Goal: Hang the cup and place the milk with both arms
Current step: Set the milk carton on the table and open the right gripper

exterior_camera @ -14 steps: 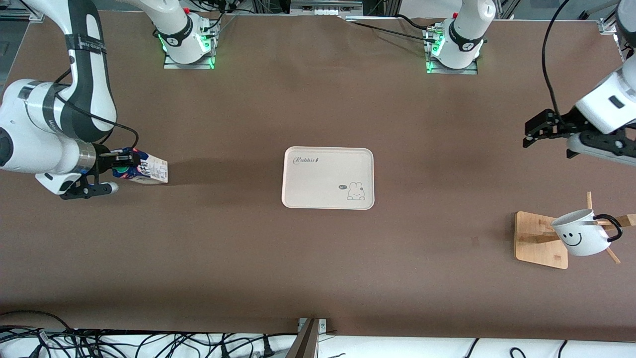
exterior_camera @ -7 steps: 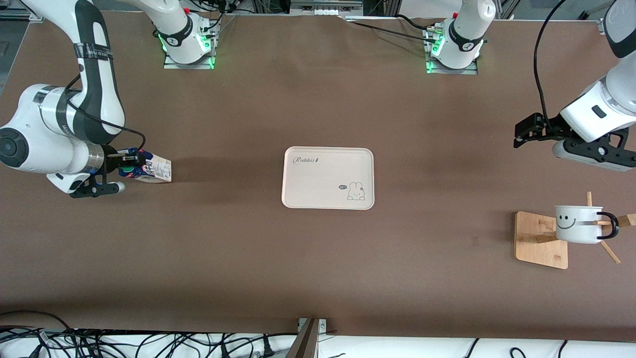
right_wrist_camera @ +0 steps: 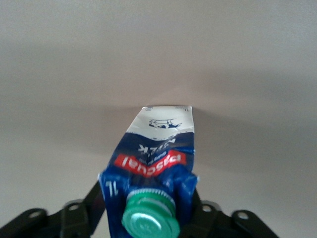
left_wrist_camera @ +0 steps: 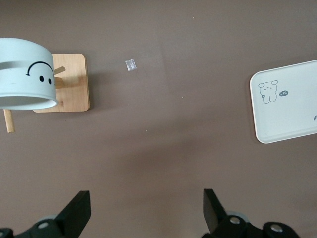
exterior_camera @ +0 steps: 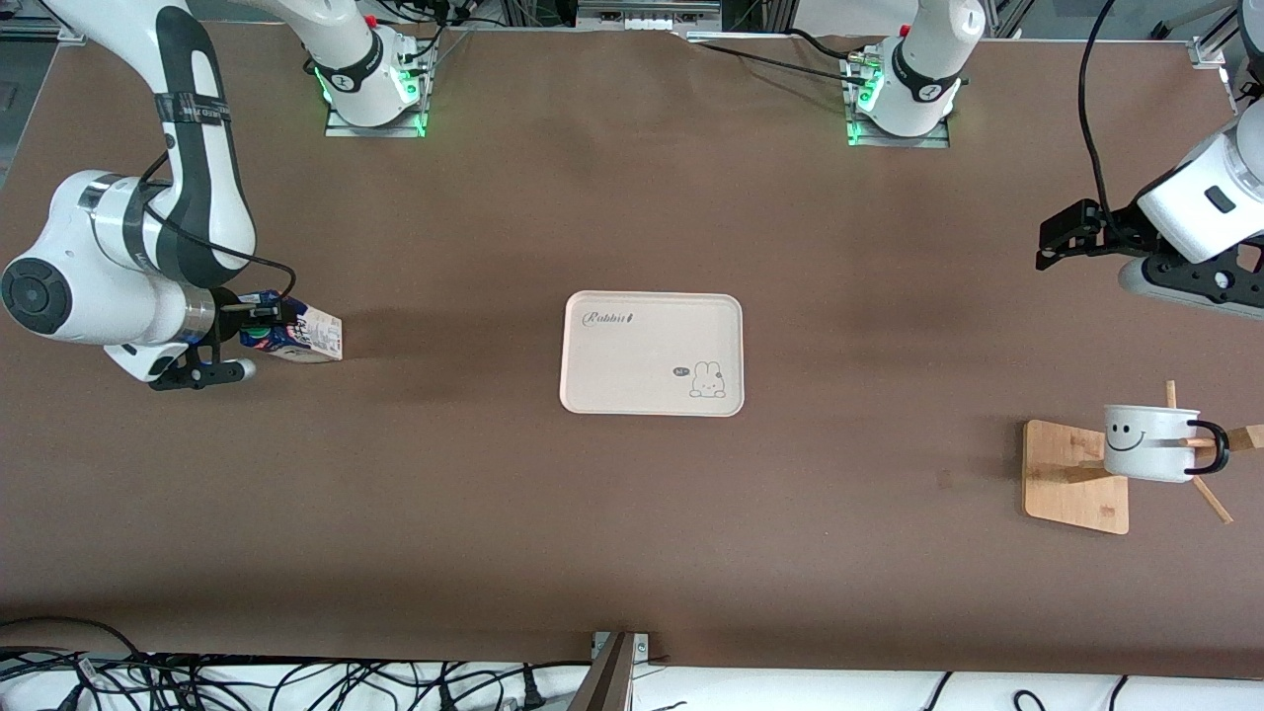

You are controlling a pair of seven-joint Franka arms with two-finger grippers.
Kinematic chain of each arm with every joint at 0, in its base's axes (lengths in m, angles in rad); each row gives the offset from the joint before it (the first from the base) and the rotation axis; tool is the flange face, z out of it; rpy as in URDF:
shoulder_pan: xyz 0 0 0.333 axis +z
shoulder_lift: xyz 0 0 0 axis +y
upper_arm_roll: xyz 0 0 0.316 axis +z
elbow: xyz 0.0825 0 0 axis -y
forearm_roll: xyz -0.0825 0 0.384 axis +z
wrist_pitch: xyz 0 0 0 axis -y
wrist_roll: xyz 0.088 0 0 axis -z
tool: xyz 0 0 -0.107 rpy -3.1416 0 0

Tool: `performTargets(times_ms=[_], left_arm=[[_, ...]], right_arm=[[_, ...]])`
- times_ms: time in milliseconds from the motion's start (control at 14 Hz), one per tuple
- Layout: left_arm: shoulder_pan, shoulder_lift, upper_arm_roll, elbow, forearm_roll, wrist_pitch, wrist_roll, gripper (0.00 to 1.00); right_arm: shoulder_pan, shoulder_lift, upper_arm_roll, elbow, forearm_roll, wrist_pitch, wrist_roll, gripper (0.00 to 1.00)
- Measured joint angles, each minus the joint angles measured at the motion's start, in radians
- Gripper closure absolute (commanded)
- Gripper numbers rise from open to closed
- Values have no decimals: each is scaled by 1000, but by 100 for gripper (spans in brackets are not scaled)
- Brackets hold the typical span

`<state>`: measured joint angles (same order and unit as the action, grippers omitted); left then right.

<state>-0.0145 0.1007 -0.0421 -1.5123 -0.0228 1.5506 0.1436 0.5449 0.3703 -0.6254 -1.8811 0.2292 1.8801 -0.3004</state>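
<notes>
The milk point(exterior_camera: 301, 337), a dark blue and white carton with a green cap point(right_wrist_camera: 151, 221), stands upright near the right arm's end of the table. My right gripper point(exterior_camera: 259, 329) is opening around its gable top, one finger point(right_wrist_camera: 95, 198) on each side of the cap. The cup point(exterior_camera: 1150, 443), white with a smiley face, hangs by its black handle on a peg of the wooden rack point(exterior_camera: 1071, 474). It also shows in the left wrist view point(left_wrist_camera: 25, 74). My left gripper point(exterior_camera: 1052, 247) is open and empty, in the air over bare table beside the rack.
A cream tray point(exterior_camera: 652, 353) with a rabbit drawing lies at the table's middle, and shows in the left wrist view point(left_wrist_camera: 290, 101). The rack's base point(left_wrist_camera: 69, 84) stands at the left arm's end. Cables run along the table's front edge.
The cup swung from tilted to hanging level on its peg. My left gripper drew away from the rack. My right gripper shifted slightly toward the tray with the milk.
</notes>
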Motion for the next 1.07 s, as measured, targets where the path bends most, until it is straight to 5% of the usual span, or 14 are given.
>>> performTargets(times_ms=[571, 1071], left_arm=[[-7, 2, 0, 3, 0, 0, 0, 0], [-60, -3, 12, 6, 3, 0, -37, 0]], right_arm=[[3, -14, -1, 65, -20, -101, -6, 0], [5, -31, -2, 351, -64, -402, -15, 0]])
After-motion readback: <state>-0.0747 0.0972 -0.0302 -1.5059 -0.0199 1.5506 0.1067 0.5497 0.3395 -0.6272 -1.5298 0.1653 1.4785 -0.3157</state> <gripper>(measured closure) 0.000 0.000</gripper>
